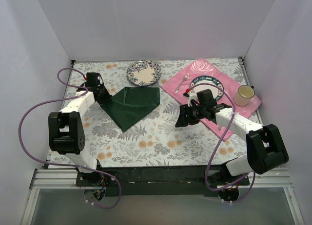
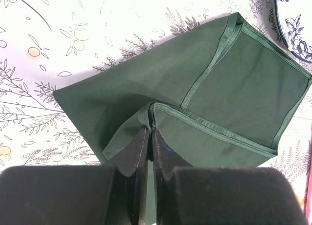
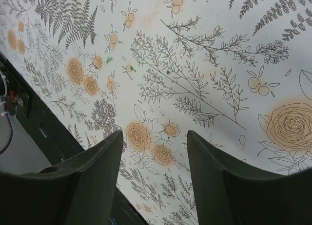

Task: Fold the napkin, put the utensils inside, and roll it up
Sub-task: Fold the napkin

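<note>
White walls box in a table covered by a floral tablecloth [image 1: 156, 137] with ferns and orange roses.

Napkin [image 1: 134, 105], dark green, lies left of centre on the cloth. It is folded over itself into a rough kite shape with one point toward the near edge. Its far edge is just beside a blue-patterned plate [image 1: 144, 72], and I cannot tell whether they touch.

Left gripper [image 1: 100, 91] sits at the napkin's left corner. In the left wrist view the gripper [image 2: 150, 132] has its jaws clenched, with the black fingers [image 2: 139, 147] nearly together. They pinch a hemmed fold of the napkin [image 2: 146, 84], and the fabric puckers up into the tips. The upper layer's stitched hems show on the right half. The plate's rim [image 2: 295, 25] shows at the top right.

Right gripper [image 1: 184, 117] is right of centre, between the napkin and the pink rose placemat [image 1: 204, 66], well apart from the napkin. In the right wrist view the gripper [image 3: 153, 137] has its jaws spread and released, fingers [image 3: 105, 157] wide apart. Only bare tablecloth [image 3: 195, 64] shows between them. The tips are held above the cloth.

On the placemat are a fork [image 1: 182, 83], a second plate [image 1: 214, 81] partly hidden by the right arm, and a cream mug [image 1: 243, 94] at its right end. Other cutlery there is too small to make out.
</note>
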`<action>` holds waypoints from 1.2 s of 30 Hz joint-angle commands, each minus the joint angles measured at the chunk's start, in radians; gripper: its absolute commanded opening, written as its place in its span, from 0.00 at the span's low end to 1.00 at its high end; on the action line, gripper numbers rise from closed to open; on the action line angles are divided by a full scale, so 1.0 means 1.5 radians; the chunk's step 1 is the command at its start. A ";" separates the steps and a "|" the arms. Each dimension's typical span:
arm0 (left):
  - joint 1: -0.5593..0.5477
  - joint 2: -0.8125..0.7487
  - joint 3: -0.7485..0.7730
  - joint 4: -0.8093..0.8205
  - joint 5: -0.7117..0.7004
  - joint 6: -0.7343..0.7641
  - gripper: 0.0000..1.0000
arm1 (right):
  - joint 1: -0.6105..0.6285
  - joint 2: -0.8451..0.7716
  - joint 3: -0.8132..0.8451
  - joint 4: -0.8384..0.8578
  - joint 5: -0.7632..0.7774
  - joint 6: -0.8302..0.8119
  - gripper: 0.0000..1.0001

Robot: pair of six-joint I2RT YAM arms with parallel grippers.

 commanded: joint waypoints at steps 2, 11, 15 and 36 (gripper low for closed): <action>0.004 -0.009 0.002 -0.004 -0.009 -0.003 0.02 | -0.004 0.009 0.031 0.018 -0.018 -0.002 0.63; 0.004 -0.119 0.001 -0.020 -0.128 0.004 0.55 | 0.014 0.086 0.103 0.071 -0.023 0.036 0.63; 0.004 -0.150 0.007 -0.012 -0.113 -0.002 0.59 | 0.058 0.160 0.202 0.090 -0.021 0.062 0.63; 0.036 0.012 -0.009 0.038 -0.054 -0.032 0.49 | 0.127 0.401 0.451 0.071 0.021 0.088 0.62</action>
